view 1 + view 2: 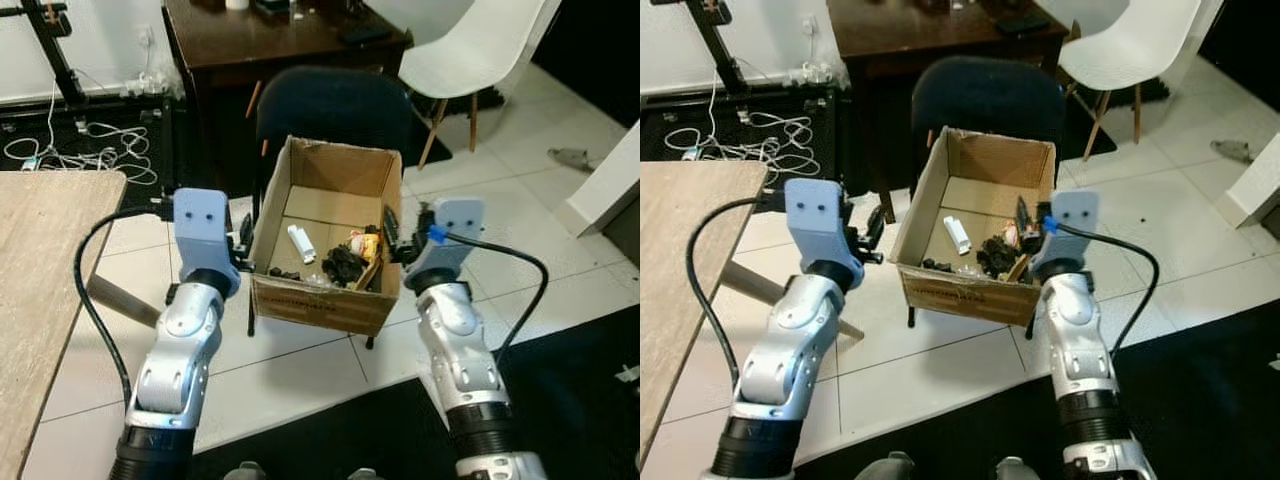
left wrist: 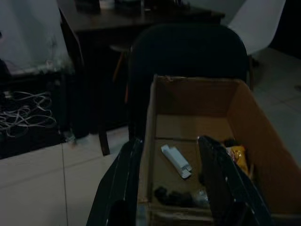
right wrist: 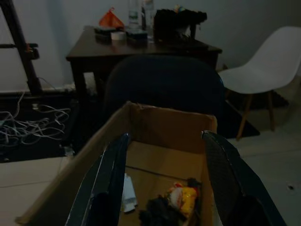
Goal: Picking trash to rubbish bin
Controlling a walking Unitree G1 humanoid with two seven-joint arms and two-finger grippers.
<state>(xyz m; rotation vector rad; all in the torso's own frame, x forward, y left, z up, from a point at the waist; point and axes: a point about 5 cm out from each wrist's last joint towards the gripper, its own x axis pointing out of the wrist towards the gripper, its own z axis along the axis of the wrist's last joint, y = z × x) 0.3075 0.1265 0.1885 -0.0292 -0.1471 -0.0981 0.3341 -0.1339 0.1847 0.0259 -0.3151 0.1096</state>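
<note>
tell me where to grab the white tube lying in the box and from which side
Grip the white tube across its narrow middle, coming straight down from above. It lies flat on the bare floor of the cardboard box, apart from the dark trash pile, and the tall walls block any sideways approach. The left gripper is probably nearer.

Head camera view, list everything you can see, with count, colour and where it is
box: one, brown cardboard, on a dark chair, between the grippers
trash: a few pieces, white, black, yellow, inside the box
dark chair: one, under the box
white chair: one, far right
desk: one, dark wood, behind the chairs
table: one, light wood, left
cables: white, floor, far left
left gripper: open, left of box
right gripper: open, at the box's right wall
</note>
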